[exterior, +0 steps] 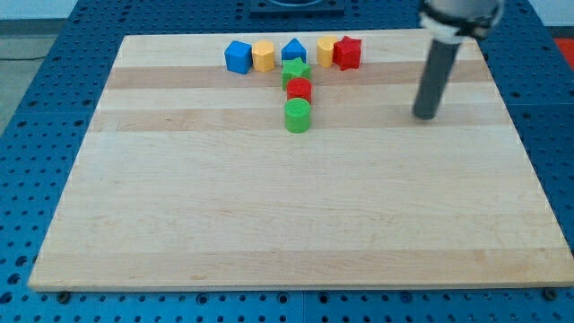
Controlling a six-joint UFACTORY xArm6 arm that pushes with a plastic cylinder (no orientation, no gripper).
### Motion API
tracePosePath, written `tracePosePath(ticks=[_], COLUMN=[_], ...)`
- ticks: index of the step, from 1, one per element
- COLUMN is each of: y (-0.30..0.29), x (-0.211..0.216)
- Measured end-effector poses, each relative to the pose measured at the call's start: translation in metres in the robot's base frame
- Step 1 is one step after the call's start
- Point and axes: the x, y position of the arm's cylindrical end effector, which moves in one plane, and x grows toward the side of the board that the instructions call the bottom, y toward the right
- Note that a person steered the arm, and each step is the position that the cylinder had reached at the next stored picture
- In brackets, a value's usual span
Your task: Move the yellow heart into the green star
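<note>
The green star [296,70] lies near the view's top, centre-left, at the head of a short column with a red block [299,89] and a green cylinder [298,116] below it. Two yellow blocks sit in the top row: one [264,56] left of the star, one [326,49] up and to its right, touching a red block [347,52]. I cannot tell which yellow block is the heart. My tip [425,117] rests on the board far right of the column, touching no block.
A blue block [238,56] sits left of the left yellow block. Another blue block [293,50] sits just above the green star. The wooden board [269,224] lies on a blue perforated table.
</note>
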Motion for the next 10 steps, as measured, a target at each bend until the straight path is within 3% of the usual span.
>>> tracePosePath(ticks=[1,2,3,4,7,10], y=[0.033,0.023,-0.007,-0.044,-0.132,-0.135], x=[-0.054,-0.107,-0.157,-0.175,-0.16,-0.153])
